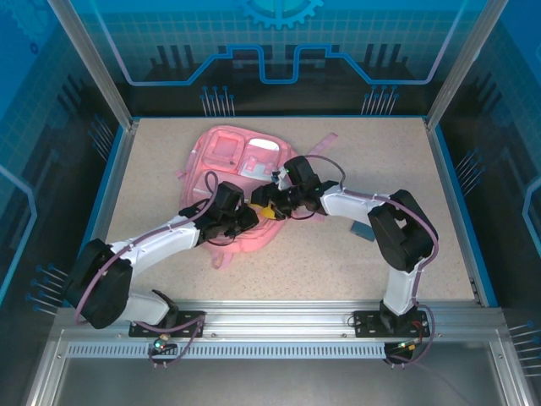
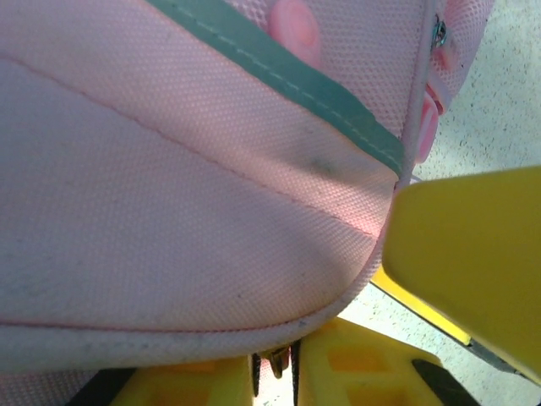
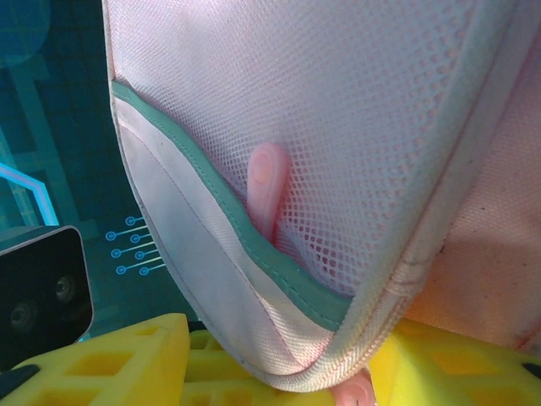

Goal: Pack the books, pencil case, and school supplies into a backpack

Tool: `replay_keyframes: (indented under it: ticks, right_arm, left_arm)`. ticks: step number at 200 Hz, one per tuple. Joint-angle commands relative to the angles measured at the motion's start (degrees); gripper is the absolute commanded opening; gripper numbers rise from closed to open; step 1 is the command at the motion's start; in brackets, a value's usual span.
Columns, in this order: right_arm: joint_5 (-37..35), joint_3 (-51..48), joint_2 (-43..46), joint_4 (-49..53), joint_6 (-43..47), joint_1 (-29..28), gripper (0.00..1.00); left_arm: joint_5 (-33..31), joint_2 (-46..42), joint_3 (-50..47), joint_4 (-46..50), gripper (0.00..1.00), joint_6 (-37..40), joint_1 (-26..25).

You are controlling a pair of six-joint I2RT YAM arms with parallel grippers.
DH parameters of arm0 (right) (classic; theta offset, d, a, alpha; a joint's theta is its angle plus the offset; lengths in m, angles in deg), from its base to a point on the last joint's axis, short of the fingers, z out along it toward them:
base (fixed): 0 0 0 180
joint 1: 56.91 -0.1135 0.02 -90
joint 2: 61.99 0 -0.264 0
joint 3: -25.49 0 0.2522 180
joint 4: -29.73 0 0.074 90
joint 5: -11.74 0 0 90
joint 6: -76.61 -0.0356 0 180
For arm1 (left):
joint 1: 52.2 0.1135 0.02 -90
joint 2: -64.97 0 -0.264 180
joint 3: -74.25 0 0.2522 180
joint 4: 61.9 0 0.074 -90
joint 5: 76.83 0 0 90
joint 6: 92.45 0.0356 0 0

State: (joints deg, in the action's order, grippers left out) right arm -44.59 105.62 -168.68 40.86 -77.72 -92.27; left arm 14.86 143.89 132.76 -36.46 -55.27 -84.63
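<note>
Where the right pincer (image 3: 296,372) gapes, the backpack (image 3: 355,127) hangs.

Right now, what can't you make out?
Backpack contents: top view, its own fabric hides them.
Left gripper grip: left wrist view, tips at the bag's edge; pinch unclear.
Pink piece in mesh pocket: right wrist view, lower end hidden by green trim.
Grey-blue flat piece: top view, against right arm, too small.
</note>
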Motion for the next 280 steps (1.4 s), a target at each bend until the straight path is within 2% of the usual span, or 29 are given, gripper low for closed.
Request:
replay_keyframes:
  ticks: [1, 30, 73, 102, 134, 153, 174, 188, 204, 213, 229, 251, 280]
  right_arm:
    - [0.88, -0.55, 0.00, -0.65, -0.75, -0.15, 0.57]
    - [-1.52, -0.37, 0.29, 1.67, -0.05, 0.15, 0.55]
    - [-6.24, 1.41, 0.27, 7.02, 2.03, 0.03, 0.50]
    - [-12.05, 3.85, -0.07, 12.43, 4.31, 0.01, 0.35]
    - [-18.35, 6.72, -0.40, 17.59, 7.33, 0.11, 0.09]
    - [-22.29, 8.05, -0.11, 20.42, 9.34, 0.20, 0.05]
    - [-23.39, 7.69, 0.90, 20.37, 9.97, 0.29, 0.06]
    - [-21.33, 6.72, 1.49, 18.21, 9.84, 0.29, 0.10]
    - [-15.32, 4.35, 2.06, 11.83, 7.60, 0.15, 0.26]
    - [-12.16, 4.12, 1.67, 10.19, 5.83, -0.04, 0.39]
    - [-8.16, 3.81, 0.79, 7.51, 2.67, -0.79, 0.48]
    - [-5.89, 3.85, -0.29, 5.59, -0.58, -2.25, 0.53]
    - [-4.62, 5.35, -2.63, 4.72, -2.01, -3.39, 0.53]
  left_arm:
    - [-2.81, -0.19, -1.35, -1.45, 0.11, -0.38, -0.24]
    - [-5.71, -1.46, -1.90, 0.70, 0.00, 0.03, -0.19]
    - [-8.01, -3.27, -1.71, 5.19, 0.00, 1.43, -0.25]
    - [-9.07, -4.52, -0.23, 10.04, 0.00, 3.16, -0.23]
    - [-12.42, -5.89, 2.26, 18.11, 0.00, 5.79, -0.19]
    - [-15.95, -6.79, 4.09, 23.64, 0.00, 7.96, -0.07]
    - [-19.36, -6.84, 6.15, 28.79, 0.00, 10.10, 0.35]
    - [-19.48, -6.67, 6.79, 29.74, 0.00, 11.89, 0.44]
    - [-15.86, -6.49, 7.02, 27.41, 0.00, 14.36, 0.48]
    - [-13.03, -6.49, 6.85, 25.15, 0.00, 15.61, 0.42]
    - [-9.19, -6.50, 6.68, 21.89, 0.00, 16.98, 0.40]
    - [-6.21, -6.32, 6.86, 19.27, 0.00, 17.85, 0.07]
    - [-3.30, -5.63, 7.02, 16.86, 0.00, 18.81, -0.53]
